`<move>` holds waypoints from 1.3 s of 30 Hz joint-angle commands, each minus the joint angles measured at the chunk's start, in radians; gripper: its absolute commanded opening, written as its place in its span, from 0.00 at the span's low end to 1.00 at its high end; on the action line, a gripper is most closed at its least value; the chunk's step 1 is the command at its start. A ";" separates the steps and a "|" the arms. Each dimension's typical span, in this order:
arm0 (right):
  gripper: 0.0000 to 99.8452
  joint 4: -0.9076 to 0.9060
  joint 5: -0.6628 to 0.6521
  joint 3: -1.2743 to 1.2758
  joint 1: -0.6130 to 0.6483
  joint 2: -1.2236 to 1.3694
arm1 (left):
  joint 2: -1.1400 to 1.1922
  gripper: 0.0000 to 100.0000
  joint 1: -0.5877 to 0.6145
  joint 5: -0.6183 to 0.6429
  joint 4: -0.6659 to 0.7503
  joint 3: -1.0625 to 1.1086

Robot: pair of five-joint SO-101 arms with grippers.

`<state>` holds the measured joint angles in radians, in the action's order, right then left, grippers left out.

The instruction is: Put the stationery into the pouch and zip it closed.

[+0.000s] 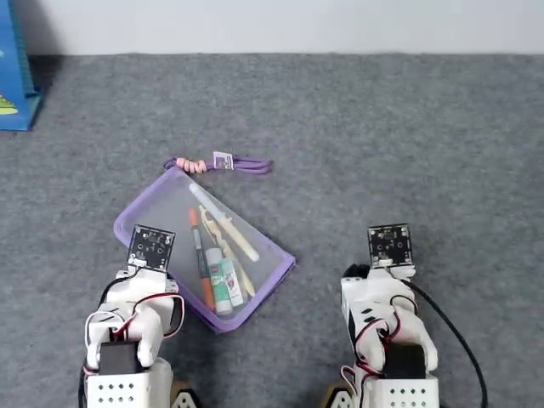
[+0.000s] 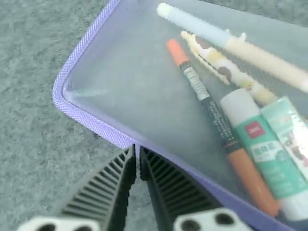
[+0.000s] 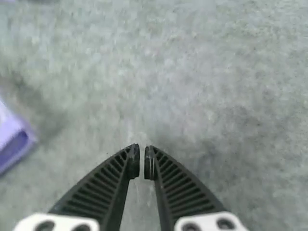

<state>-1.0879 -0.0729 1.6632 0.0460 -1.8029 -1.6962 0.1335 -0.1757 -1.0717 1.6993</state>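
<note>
Grey felt tabletop [image 1: 382,127]. Pouch [image 1: 157,208] flat just ahead of left tool [image 2: 137,156], stationery [image 1: 223,285] inside. Right tool [image 3: 142,161] over bare felt, pouch corner off to side. Both tools closed, empty. Pouch likely light, floppy, slick; pinch bound purple edge or cord [image 1: 242,165] at far end.

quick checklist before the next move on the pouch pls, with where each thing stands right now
1. Stationery in the pouch: ok. The orange pen, the glue stick and the pale pens all lie within its outline.
2. Pouch zipped closed: cannot tell.
3. Left gripper free: ok. It is shut and empty, at the pouch's purple edge.
4. Right gripper free: ok. It is shut and empty, over bare carpet beside the pouch.
5. Strap out of the way: ok. It lies at the pouch's far corner, apart from both grippers.
</note>
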 commanded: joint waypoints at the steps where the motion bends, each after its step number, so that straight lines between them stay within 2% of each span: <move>1: 0.03 -0.094 -0.026 0.020 -0.007 -0.008 | -0.015 0.01 -0.003 -0.005 -0.043 -0.008; 9: 0.03 -0.206 -0.026 0.020 -0.007 -0.008 | -0.015 0.01 0.002 -0.009 -0.043 -0.010; 39: 0.03 -0.209 -0.025 0.020 -0.001 -0.007 | -0.015 0.01 0.002 -0.009 -0.043 -0.010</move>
<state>-1.2904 -0.0898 1.6632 0.0476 -1.8029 -1.6962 0.1350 -0.1772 -1.1101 1.6993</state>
